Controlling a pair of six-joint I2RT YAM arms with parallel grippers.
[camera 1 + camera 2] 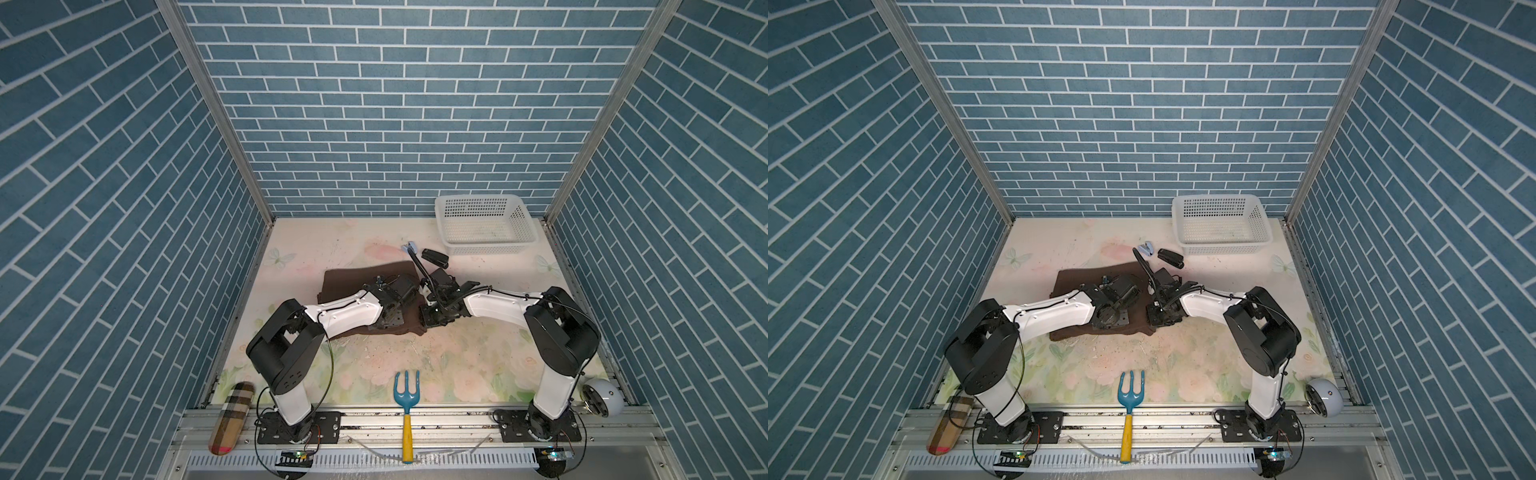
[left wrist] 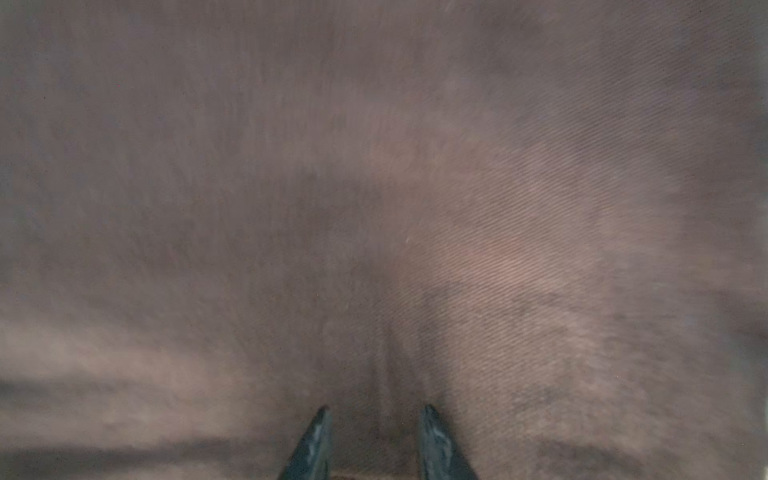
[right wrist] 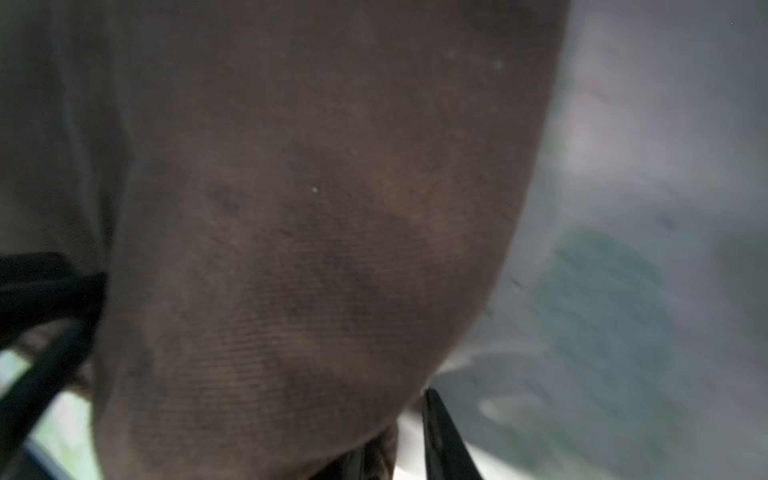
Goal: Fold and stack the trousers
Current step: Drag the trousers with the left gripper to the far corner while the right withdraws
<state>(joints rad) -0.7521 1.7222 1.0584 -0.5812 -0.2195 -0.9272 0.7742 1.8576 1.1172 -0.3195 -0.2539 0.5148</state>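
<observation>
The dark chocolate-brown soft trousers lie folded on the floral counter, a little left of the middle. The left gripper stands partly open, its tips on the cloth, seemingly holding nothing. It should close on the whole crease, through all layers. The right gripper is half covered by cloth, but it is partly open. Both wrist views are blurred.

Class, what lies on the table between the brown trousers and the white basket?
A black stapler and, beside it, a small light-blue item, seen in both top views beyond the trousers, short of the basket.
</observation>
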